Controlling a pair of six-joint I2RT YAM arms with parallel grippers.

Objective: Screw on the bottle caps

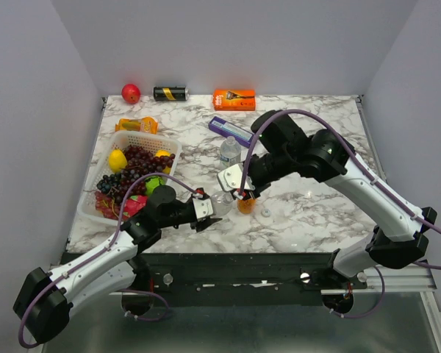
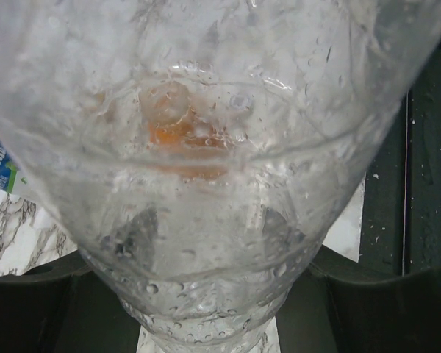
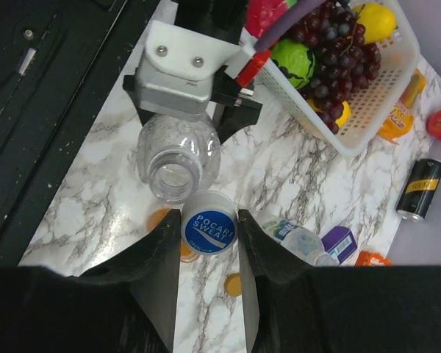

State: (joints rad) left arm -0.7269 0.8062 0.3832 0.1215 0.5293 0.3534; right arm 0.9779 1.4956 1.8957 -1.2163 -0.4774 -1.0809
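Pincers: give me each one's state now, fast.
Left pincer: closed on the clear bottle, which has no cap on.
Right pincer: closed on the blue cap, beside the bottle's mouth.

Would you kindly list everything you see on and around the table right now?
clear bottle: one, clear, uncapped, gripped near front edge
labelled bottle: one, clear, mid-table
orange bottle: one, orange, front centre
blue cap: one, blue, gripped
whitish cap: one, pale, beside orange bottle
basket: one, white, left side, holding grapes
red fruit: one, far edge
black can: one, far edge
orange box: one, far edge
purple box: one, behind labelled bottle
orange packet: one, behind basket
left gripper: shut on clear bottle
right gripper: shut on blue cap
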